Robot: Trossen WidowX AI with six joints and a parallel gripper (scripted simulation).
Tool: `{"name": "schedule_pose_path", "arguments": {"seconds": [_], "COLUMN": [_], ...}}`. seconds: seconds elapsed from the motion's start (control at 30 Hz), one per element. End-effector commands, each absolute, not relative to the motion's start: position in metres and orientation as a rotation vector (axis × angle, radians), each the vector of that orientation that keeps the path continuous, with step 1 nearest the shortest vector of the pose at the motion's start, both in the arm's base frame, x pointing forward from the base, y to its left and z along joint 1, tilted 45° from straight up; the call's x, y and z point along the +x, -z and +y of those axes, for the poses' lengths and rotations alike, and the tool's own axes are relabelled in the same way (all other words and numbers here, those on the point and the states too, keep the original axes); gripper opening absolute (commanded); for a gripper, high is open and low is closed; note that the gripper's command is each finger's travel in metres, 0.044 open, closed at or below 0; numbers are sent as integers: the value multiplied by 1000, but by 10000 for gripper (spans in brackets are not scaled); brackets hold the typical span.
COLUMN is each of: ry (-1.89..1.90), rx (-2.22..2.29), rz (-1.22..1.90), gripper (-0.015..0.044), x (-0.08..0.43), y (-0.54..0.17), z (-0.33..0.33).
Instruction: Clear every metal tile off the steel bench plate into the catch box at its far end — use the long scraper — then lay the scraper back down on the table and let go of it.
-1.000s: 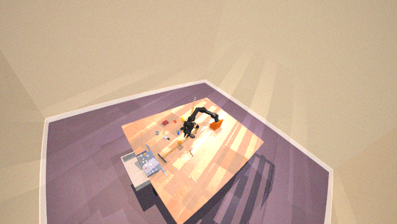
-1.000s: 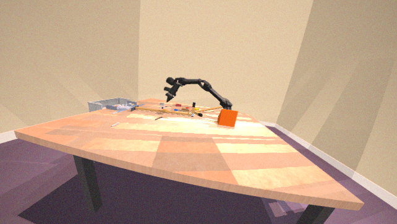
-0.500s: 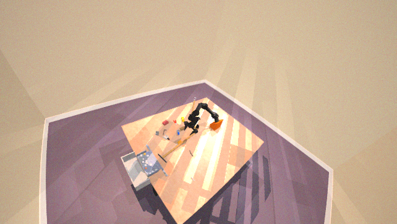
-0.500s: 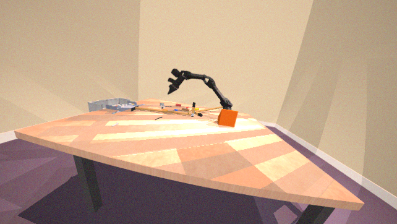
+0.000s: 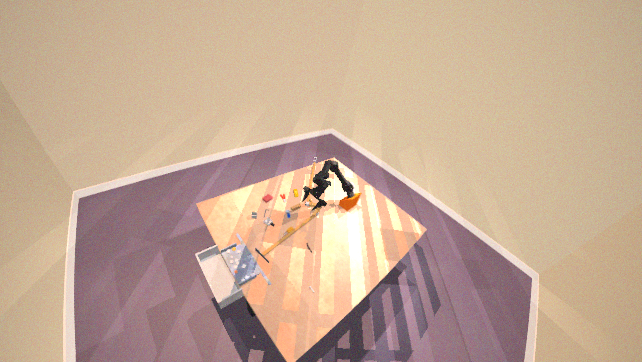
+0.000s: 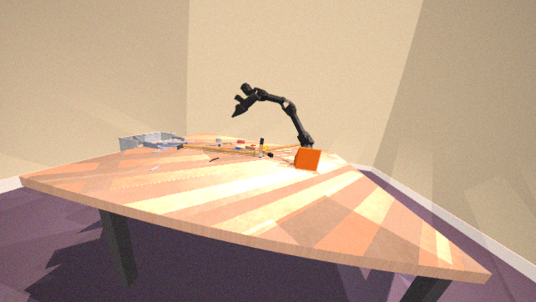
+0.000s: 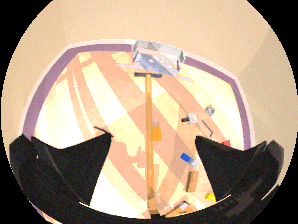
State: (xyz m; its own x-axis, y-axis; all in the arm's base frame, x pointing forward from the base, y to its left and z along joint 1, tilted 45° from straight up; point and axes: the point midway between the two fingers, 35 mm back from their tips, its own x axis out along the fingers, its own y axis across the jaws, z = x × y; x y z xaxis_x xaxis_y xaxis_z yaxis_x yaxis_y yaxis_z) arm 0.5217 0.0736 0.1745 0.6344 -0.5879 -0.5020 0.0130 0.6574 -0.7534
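Note:
The long scraper [image 5: 280, 241] [image 6: 209, 148] [image 7: 149, 110] lies on the table, its wooden handle pointing toward the arm. Its dark cross blade [image 5: 262, 255] [image 7: 148, 75] is just short of the steel bench plate [image 5: 248, 273] [image 7: 161, 66]. Several small tiles, mostly pale, lie on the plate. The catch box [image 5: 217, 277] [image 6: 128, 143] [image 7: 157, 48] is at the plate's far end; its floor shows no tiles that I can make out. My gripper [image 5: 308, 204] [image 6: 235, 108] [image 7: 153, 136] is wide open and empty, raised above the table over the handle's near part.
An orange-yellow padlock-like thing [image 7: 156, 131] lies beside the handle. A blue piece [image 5: 288, 214] [image 7: 186, 157], a red block [image 5: 267, 198] [image 6: 240, 141] and small tools lie on one side; a dark bent rod [image 5: 309, 247] [image 6: 214, 159] [image 7: 104, 131] on the other. An orange block [image 5: 350, 201] [image 6: 308, 158] is at the arm's base.

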Motion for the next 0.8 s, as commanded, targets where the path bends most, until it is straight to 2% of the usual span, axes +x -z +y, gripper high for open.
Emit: {"name": "schedule_pose_path", "arguments": {"seconds": [0.0,0.77], "ry": [377,313], "rx": [-809,-845], "rz": [791,601], "gripper": [440,440], "x": [510,439], "y": [-184,-237], "z": [86,141]}}
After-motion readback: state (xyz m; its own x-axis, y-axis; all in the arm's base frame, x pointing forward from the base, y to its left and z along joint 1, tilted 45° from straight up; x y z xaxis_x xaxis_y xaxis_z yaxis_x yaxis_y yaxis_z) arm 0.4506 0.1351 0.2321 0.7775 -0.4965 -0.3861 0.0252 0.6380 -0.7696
